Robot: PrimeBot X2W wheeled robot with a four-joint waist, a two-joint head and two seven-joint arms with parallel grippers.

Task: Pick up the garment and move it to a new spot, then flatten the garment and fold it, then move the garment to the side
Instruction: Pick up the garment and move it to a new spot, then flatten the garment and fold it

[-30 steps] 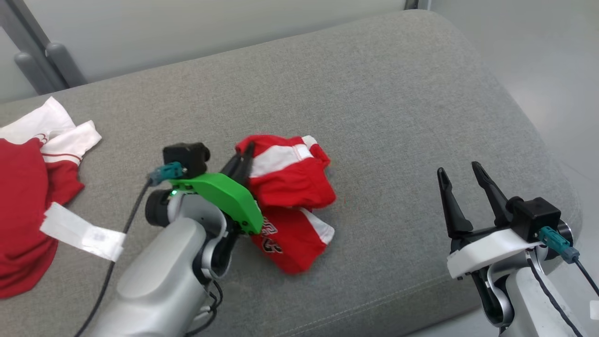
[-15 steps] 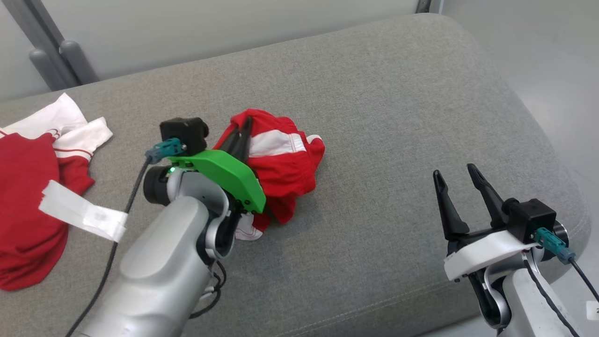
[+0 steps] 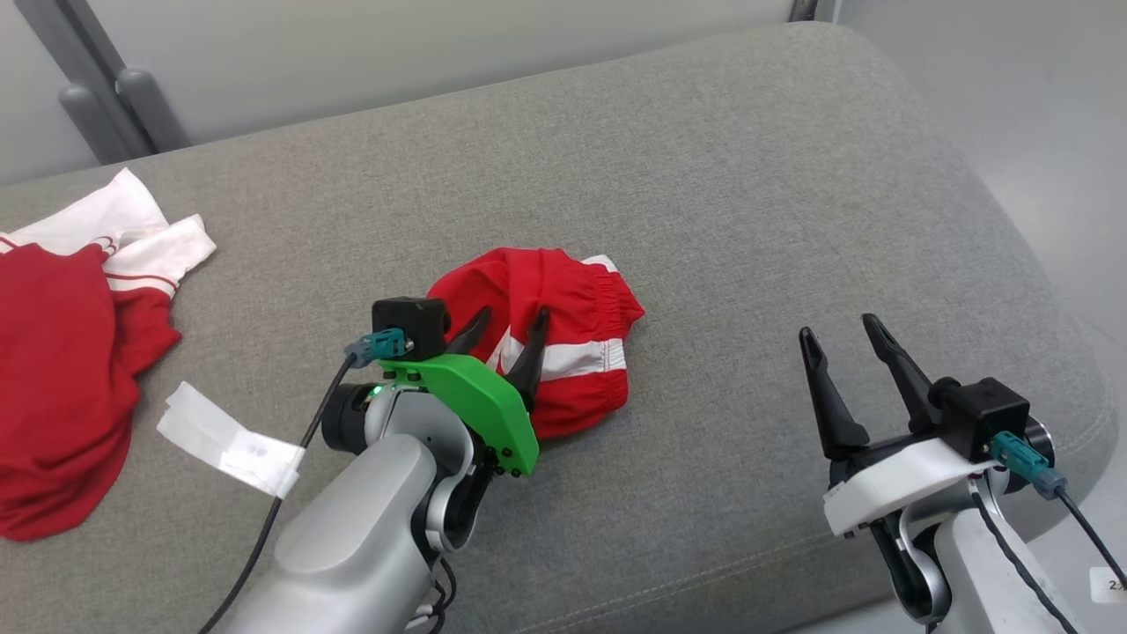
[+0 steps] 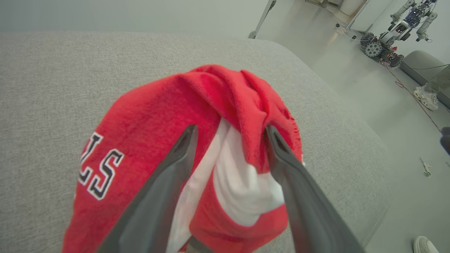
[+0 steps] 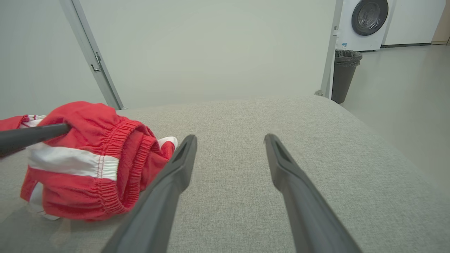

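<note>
— On the grey cushion [image 3: 704, 176], near its middle: red garment [image 3: 563, 291] with white stripes, crumpled in a heap, elastic waistband towards the right
— Left tool [image 3: 513, 315]?
— Fingers spread, straddling a white-striped fold at the heap's near side; fabric lies between them, not pinched
— Right tool [image 3: 837, 328]?
— Fingers spread, holding nothing, over the cushion's right end, well apart from the garment
— Other items?
— Second red-and-white garment [image 3: 62, 352] at far left; white strip [image 3: 229, 440] just beside it

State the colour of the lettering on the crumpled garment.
The lettering is white with black outlines; left wrist view shows it best.
</note>
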